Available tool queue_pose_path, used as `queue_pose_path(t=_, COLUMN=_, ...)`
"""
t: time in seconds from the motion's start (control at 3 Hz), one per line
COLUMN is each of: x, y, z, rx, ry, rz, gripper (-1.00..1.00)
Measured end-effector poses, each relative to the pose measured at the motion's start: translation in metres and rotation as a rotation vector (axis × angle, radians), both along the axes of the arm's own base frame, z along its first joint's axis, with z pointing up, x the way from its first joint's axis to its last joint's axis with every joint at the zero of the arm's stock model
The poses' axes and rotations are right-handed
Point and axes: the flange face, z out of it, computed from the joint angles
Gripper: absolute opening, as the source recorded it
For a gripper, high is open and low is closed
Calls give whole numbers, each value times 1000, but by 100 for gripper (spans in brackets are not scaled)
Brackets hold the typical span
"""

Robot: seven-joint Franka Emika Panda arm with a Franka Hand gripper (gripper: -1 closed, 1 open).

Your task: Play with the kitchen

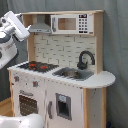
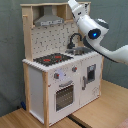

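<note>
Kitchen (image 2: 60,75) stands upright on the wooden tabletop (image 2: 100,112), oven door (image 2: 64,95) facing forward in the second exterior view. Hob (image 1: 36,65) and sink (image 1: 74,74) lie side by side, faucet (image 1: 85,59) behind. Arm (image 2: 92,27) is raised near the hood (image 2: 49,20); claw is open.

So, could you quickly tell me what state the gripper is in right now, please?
Gripper: open; it is raised near the top of the kitchen, holding nothing visible.
</note>
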Motion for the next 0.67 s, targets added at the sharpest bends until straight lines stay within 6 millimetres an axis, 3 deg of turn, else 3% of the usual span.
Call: queue_pose_path(t=0.67, x=26, y=-26, z=-2, rx=201, ry=-72, rz=-69, gripper=100)
